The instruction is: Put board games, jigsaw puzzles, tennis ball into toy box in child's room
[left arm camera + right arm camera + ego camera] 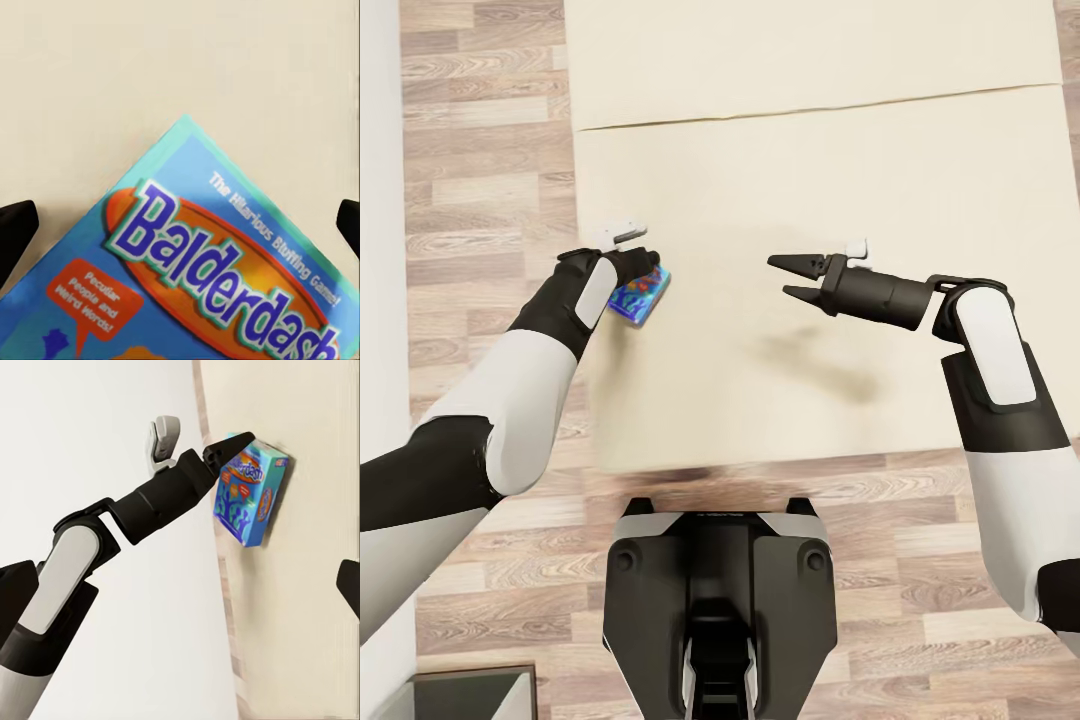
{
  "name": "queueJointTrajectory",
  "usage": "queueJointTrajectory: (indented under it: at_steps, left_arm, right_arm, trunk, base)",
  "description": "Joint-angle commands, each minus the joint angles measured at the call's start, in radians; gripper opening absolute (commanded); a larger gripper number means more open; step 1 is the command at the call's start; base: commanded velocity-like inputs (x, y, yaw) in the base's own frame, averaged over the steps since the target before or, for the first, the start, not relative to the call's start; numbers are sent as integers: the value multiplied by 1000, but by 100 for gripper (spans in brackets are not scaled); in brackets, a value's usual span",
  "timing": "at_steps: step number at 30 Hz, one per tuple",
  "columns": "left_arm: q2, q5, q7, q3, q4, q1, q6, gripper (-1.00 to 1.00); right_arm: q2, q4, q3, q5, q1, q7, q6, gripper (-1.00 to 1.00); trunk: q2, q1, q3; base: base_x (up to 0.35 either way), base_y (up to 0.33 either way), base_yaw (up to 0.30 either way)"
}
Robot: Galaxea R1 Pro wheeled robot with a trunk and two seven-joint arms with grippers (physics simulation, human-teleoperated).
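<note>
- The left arm (510, 370) reaches forward from the robot's left side, elbow bent, its wrist over the near left corner area of the bed (840, 150).
- The left gripper (643, 268) is clamped on the blue board game (641, 295); in the right wrist view its dark fingers (225, 444) pinch the box's upper edge, and the box hangs tilted, cover facing outward, lifted off the mattress.
- The left wrist view shows the cover close up, lettered "Balderdash", with one corner pointing away over plain beige mattress.
- The right arm (1000, 400) bends in from the robot's right, forearm level and pointing toward the left arm.
- The right gripper (788, 278) hovers over the middle of the mattress, jaws apart and holding nothing, well apart from the blue box.
- The box sits just inside the bed's left edge, with wood plank floor (480, 160) beside it.
- The mattress between and beyond the two grippers is bare beige.
</note>
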Motion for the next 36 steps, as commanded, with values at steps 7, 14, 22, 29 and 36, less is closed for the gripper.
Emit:
queueJointTrajectory:
  at_steps: [7, 14, 22, 29, 36]
  left_arm:
    - [-1, 12, 6, 4, -2, 0, 4, 100]
    - [-1, 11, 6, 4, -2, 0, 5, 100]
    - [0, 12, 6, 4, -2, 0, 4, 100]
    - [0, 12, 6, 4, -2, 0, 5, 100]
    - [1, 12, 6, 4, -2, 0, 5, 100]
  right_arm:
    - [-1, 0, 1, 4, -1, 5, 2, 100]
    - [-1, 0, 1, 4, -1, 5, 2, 100]
    - [-1, 0, 1, 4, -1, 5, 2, 100]
    - [-1, 0, 1, 4, -1, 5, 0, 100]
    - [-1, 0, 1, 4, -1, 5, 0, 100]
  trunk:
    - [-2, 1, -1]
    - [-2, 1, -1]
    - [-2, 1, -1]
    - [-2, 1, -1]
    - [-2, 1, -1]
  base:
    - [0, -40, 0]
    - [-60, -99, 0]
    - [-25, -30, 0]
    - [-139, -107, 0]
    - [-90, -22, 0]
